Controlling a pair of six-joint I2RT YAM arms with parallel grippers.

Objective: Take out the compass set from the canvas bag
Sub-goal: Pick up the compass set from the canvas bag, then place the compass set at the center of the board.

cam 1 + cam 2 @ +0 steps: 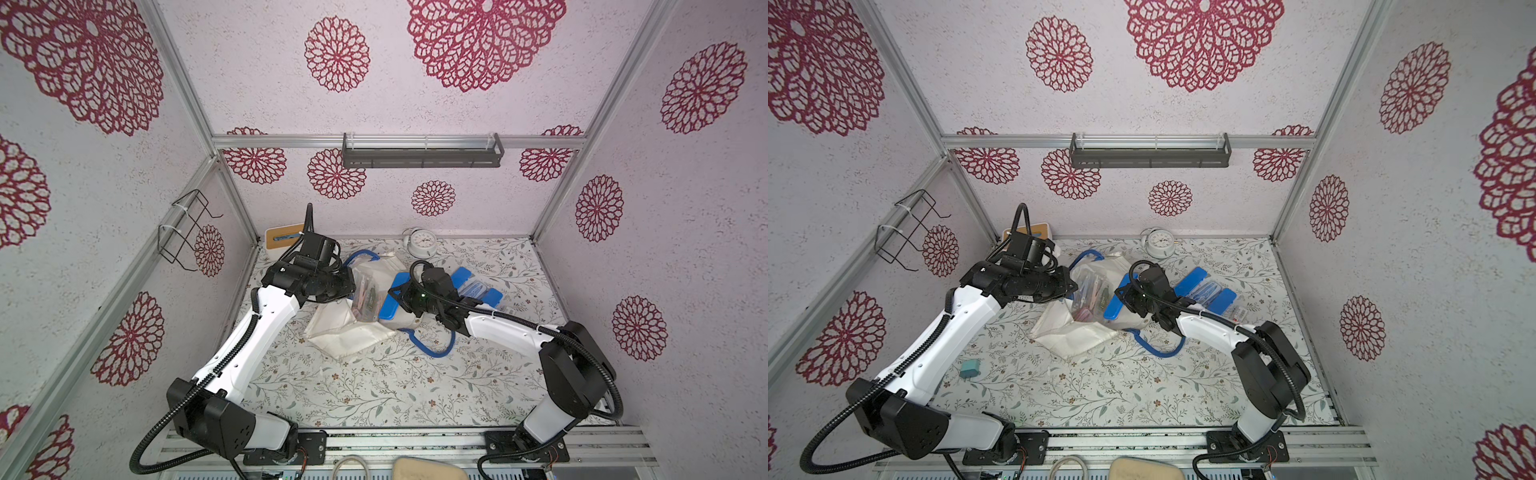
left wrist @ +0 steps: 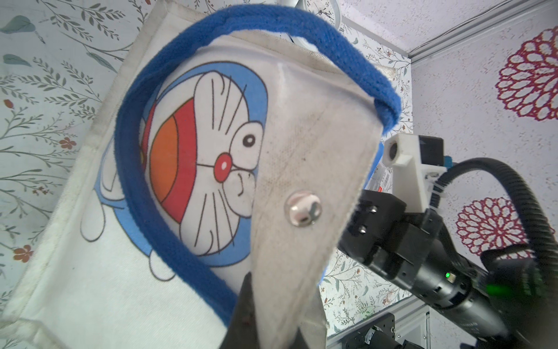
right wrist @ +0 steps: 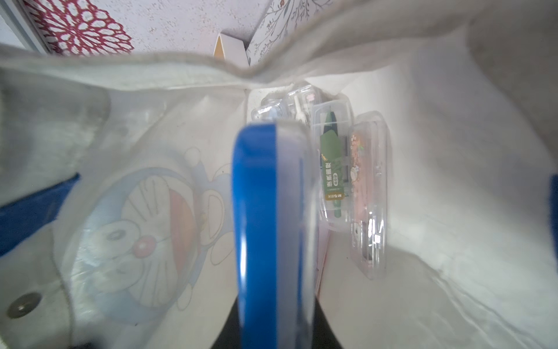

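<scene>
Nearest the arm bases, a blue handle of the canvas bag is seen looped on the desk at the bag's near-right side. The bag is laid mid-desk, mouth turned toward the right arm. At the bag's left side the upper rim flap, near its snap button, is pinched in the left gripper, jaws almost together on the cloth, so the mouth is held open. At the bag's right side the right gripper is closed narrow on the blue compass set case, clamped across its thin edge. The case is placed in the bag's mouth, with cloth seen all round it in the right wrist view. How much of it is out cannot be told. Its long axis is judged to run crosswise to the jaws, across the bag's mouth. Deeper inside the bag, a green clear case and a pink clear case are lodged beside it. The next move is judged to turn on a straight pull back, away from the bag. The right arm is nearer and has the grip. A second blue case is lying on the desk just right of the bag. Beyond the bag, an alarm clock and a tissue box are set by the back wall.
</scene>
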